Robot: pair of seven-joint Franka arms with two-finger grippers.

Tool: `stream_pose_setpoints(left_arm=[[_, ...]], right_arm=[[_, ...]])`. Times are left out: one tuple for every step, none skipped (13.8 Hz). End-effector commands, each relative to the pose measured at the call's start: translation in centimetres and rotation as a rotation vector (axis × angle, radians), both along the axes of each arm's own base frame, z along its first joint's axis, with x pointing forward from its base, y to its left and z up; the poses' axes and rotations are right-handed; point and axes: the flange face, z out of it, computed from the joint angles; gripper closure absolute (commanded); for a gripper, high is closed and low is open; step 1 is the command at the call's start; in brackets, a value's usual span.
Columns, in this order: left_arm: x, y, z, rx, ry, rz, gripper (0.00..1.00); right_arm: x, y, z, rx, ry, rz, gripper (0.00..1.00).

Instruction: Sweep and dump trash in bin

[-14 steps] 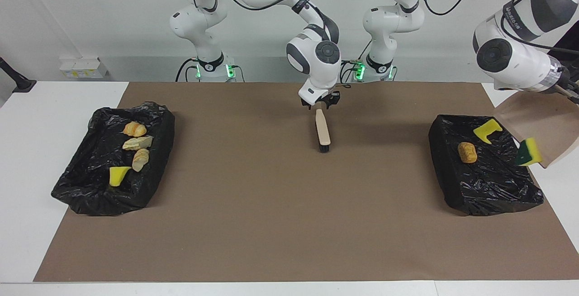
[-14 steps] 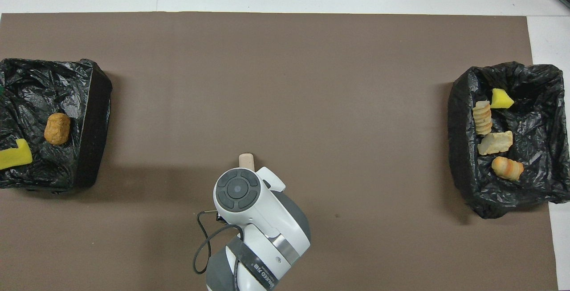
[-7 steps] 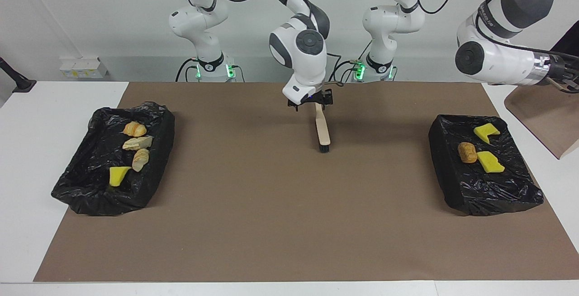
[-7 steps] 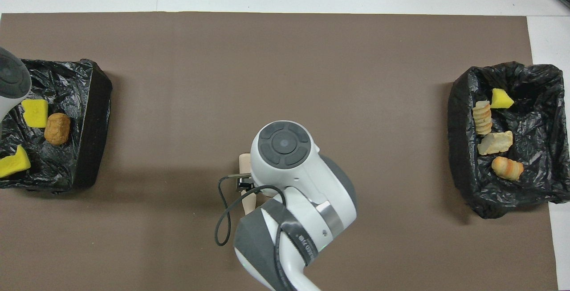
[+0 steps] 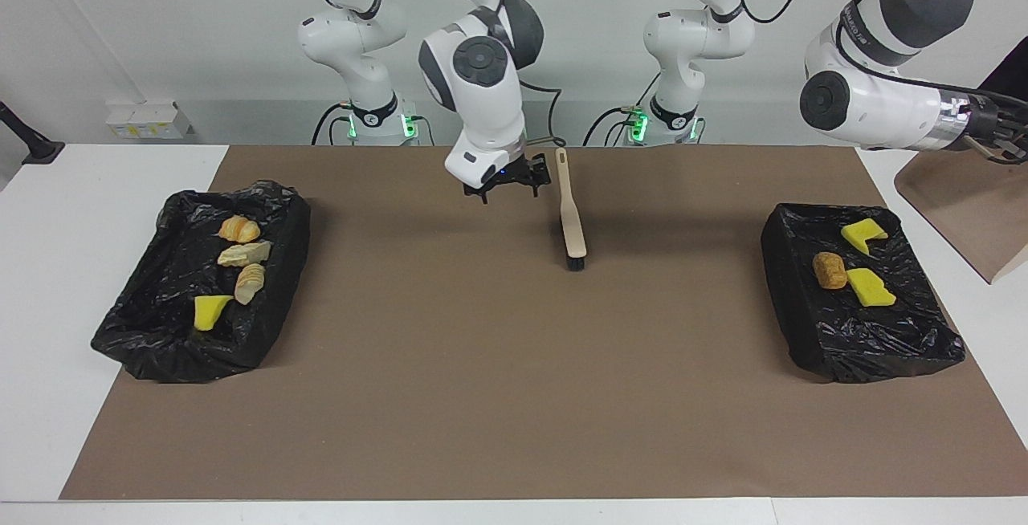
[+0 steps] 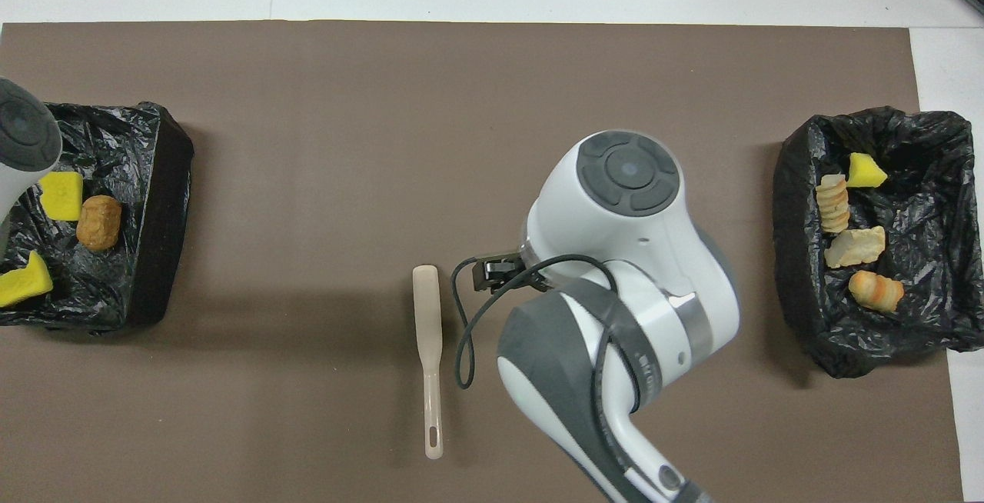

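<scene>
Brown paper mat covering the white tabletop.

Beige flat-handled brush with black bristles: lying on the mat midway between the two bins, free of any grip.

Black bag-lined bin toward the right arm's end: holds three tan bread and croissant chunks and one yellow sponge wedge.

Black bag-lined bin toward the left arm's end: holds two yellow sponge pieces and a brown potato-like lump.

Right claw: raised over the mat just beside the brush handle, fingers spread, holding nothing.

Left claw: clamped on the handle of the beige dustpan, raised off that end of the tabletop.
</scene>
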Motion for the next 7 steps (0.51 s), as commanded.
stream_pose_setpoints(left_arm=[[0.7,-0.2,1.3,-0.025,-0.039,-0.023,1.00],[1.1,-0.4,3.2,-0.075,-0.077,-0.038,1.00],[1.6,-0.3,3.7,-0.141,-0.065,-0.041,1.00],[2.2,-0.5,4.1,-0.189,-0.059,-0.044,1.00],[2.5,-1.0,3.5,-0.238,-0.059,-0.042,1.00],[2.6,-1.6,2.7,-0.306,-0.058,-0.035,1.00],[2.6,-2.0,1.8,-0.414,-0.069,-0.022,1.00]], right_arm=[[2.2,-5.6,2.1,-0.061,-0.054,0.031,0.00],[2.8,-7.6,2.6,-0.088,-0.076,0.052,0.00],[3.1,-9.8,3.4,-0.113,-0.098,0.065,0.00],[3.7,-12.5,4.0,-0.131,-0.110,0.057,0.00],[3.9,-14.9,4.2,-0.136,-0.101,0.057,0.00],[4.0,-16.7,4.3,-0.141,-0.088,0.063,0.00],[4.2,-19.0,4.5,-0.143,-0.083,0.048,0.00]])
